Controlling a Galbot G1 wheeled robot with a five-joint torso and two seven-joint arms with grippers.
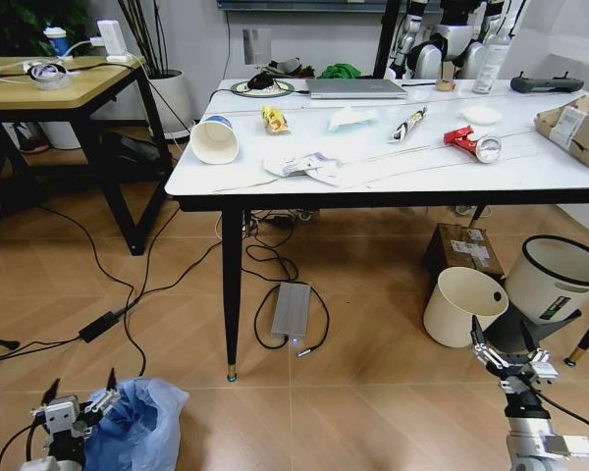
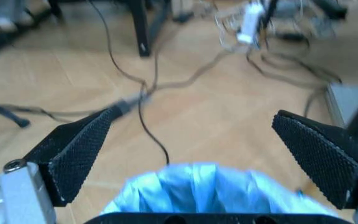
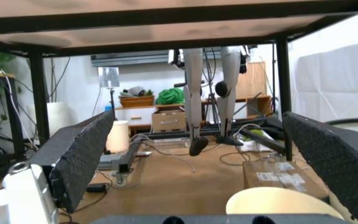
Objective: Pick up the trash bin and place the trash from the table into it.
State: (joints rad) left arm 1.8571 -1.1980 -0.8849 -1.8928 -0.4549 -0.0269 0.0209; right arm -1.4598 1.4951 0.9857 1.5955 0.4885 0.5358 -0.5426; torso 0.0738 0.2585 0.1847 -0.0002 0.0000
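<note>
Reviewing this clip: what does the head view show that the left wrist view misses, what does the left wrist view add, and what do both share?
Head view alone: the table with the trash on top, including a paper cup lying on its side, a yellow wrapper and a crushed red can; the cream bucket on the floor; the right gripper, open.

Left wrist view alone: the textured pads from close up, spread wide above the bag's rim.

Both: the trash bin with its blue bag, the open left gripper beside it, and floor cables.
</note>
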